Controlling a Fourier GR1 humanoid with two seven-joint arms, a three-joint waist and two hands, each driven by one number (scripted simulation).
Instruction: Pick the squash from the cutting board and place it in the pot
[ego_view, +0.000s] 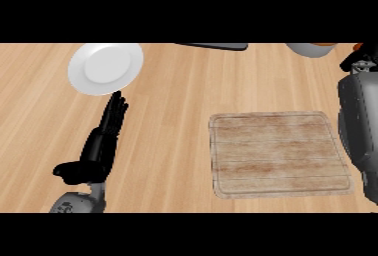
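The wooden cutting board (279, 154) lies right of centre with nothing on it. A grey pot (308, 49) shows only partly at the top edge. My right forearm (358, 125) runs up the right edge, and my right hand (354, 61) sits at the top right corner, just right of the pot. Its fingers are curled round an orange bit of the squash (359, 46), most of which is hidden. My left hand (111, 125) rests open at the left, fingers straight and pointing up at the plate.
A white plate (105, 67) sits at the upper left, just beyond my left fingertips. A dark flat object (214, 46) is cut off by the top edge. Bare wooden counter (177, 100) lies between the plate and the board.
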